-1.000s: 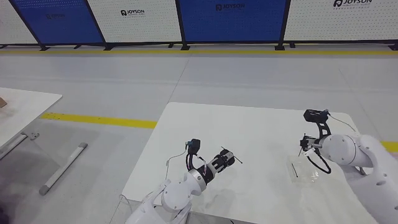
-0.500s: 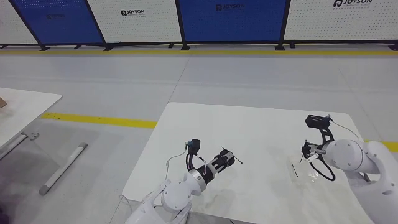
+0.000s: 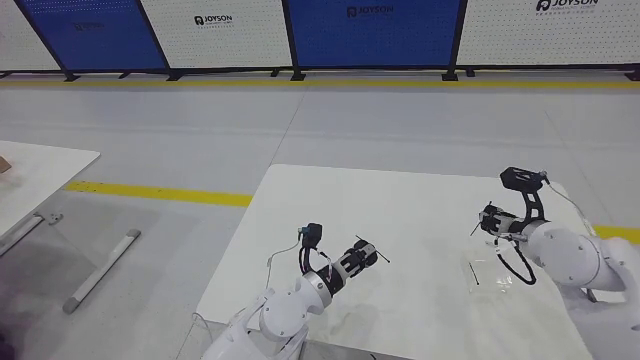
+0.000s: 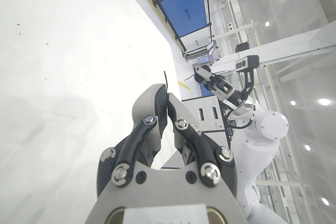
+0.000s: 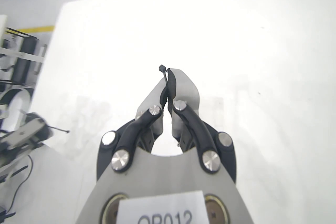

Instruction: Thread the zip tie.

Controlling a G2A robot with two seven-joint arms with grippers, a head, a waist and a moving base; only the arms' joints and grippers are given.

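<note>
White worktop (image 3: 400,200) underneath; left claw (image 4: 166,89) clamped on thin black plastic strip (image 4: 165,78); right claw (image 5: 168,79) clamped on square-headed black zip tie (image 5: 162,68).

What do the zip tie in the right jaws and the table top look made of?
Zip tie: probably plastic, black with a dull sheen; thin strap and moulded head poking from the shut jaws of the right gripper. Table: smooth, plain white top, maybe laminate or painted board; unclear which.
</note>
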